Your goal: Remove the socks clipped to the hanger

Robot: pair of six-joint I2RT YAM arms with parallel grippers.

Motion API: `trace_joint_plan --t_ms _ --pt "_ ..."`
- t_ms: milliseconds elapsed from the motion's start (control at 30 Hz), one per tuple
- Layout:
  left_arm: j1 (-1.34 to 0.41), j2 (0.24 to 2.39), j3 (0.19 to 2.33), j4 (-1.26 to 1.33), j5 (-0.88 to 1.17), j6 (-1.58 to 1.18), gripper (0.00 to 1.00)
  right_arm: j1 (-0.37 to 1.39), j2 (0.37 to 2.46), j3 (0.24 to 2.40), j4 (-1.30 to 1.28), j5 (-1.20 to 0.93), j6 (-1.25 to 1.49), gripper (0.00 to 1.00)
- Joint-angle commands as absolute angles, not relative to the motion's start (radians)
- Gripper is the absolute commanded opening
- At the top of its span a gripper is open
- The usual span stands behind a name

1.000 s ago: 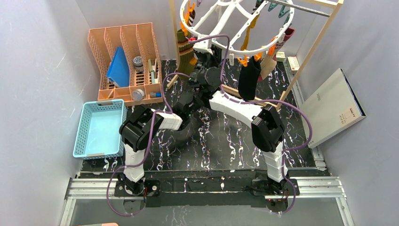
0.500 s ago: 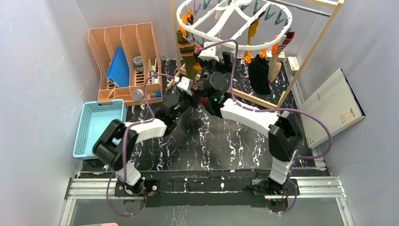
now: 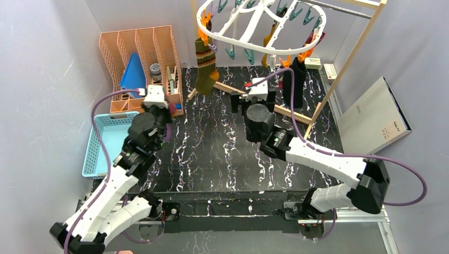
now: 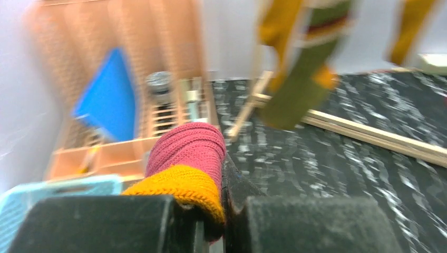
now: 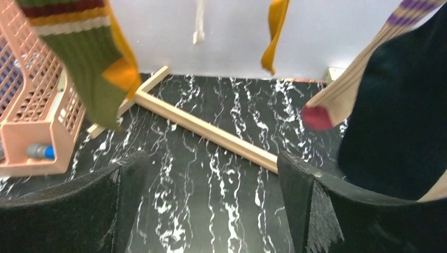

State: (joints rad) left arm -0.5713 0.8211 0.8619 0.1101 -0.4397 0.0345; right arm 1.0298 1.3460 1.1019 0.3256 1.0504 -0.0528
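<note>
The white oval hanger (image 3: pixel 231 37) hangs at the back with orange and teal clips on its rim. Still clipped to it are an olive striped sock (image 3: pixel 205 63), a black sock (image 3: pixel 294 84), a mustard sock (image 3: pixel 269 36) and a striped one with a maroon toe (image 5: pixel 342 95). My left gripper (image 3: pixel 165 112) is over by the orange organizer, shut on a purple-orange sock (image 4: pixel 187 158). My right gripper (image 5: pixel 211 179) stands wide open and empty, below the hanger. From it the olive sock (image 5: pixel 87 63) is to the left and the black sock (image 5: pixel 400 121) to the right.
An orange desk organizer (image 3: pixel 138 71) stands at the back left, with a light blue basket (image 3: pixel 108 145) in front of it. The wooden frame's base bar (image 5: pixel 211 129) lies across the black marble mat. A white box (image 3: pixel 373 119) leans at the right.
My left arm swung left, away from the hanger, carrying the purple-orange sock. My right gripper opened and drew back. The hanger swung back up.
</note>
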Motion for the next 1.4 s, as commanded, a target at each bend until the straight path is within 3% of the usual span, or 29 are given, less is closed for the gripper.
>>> trace_joint_plan --t_ms 0,133,367,633,833,1100,1133,1167,1367 --pt "-0.551 0.774 0.983 -0.239 -0.869 0.084 0.0 1.067 1.243 1.063 0.136 1.036 0.126 0.99" --pt "-0.477 0.828 1.013 -0.321 -0.861 0.01 0.0 1.09 1.207 1.05 0.067 1.033 0.165 0.99" --pt "-0.153 0.962 1.057 -0.336 -0.398 -0.171 0.0 1.119 1.123 1.019 -0.02 1.038 0.195 0.99" --pt "0.25 1.085 1.056 -0.264 -0.143 -0.244 0.0 1.121 1.036 1.009 -0.109 1.038 0.202 0.99" --pt "0.369 1.113 1.015 -0.226 -0.125 -0.241 0.0 1.12 1.008 1.002 -0.143 1.033 0.198 0.99" --pt "0.392 1.183 0.919 -0.198 -0.154 -0.296 0.0 1.12 1.008 0.999 -0.165 1.019 0.204 0.99" --pt "0.394 1.194 0.916 -0.199 -0.164 -0.302 0.02 1.121 1.006 0.998 -0.168 1.02 0.204 0.99" --pt "0.396 1.206 0.915 -0.203 -0.173 -0.307 0.11 1.12 1.003 0.996 -0.172 1.02 0.205 0.99" --pt "0.403 1.278 0.989 -0.285 -0.201 -0.383 0.75 1.121 0.987 0.992 -0.211 1.037 0.224 0.99"
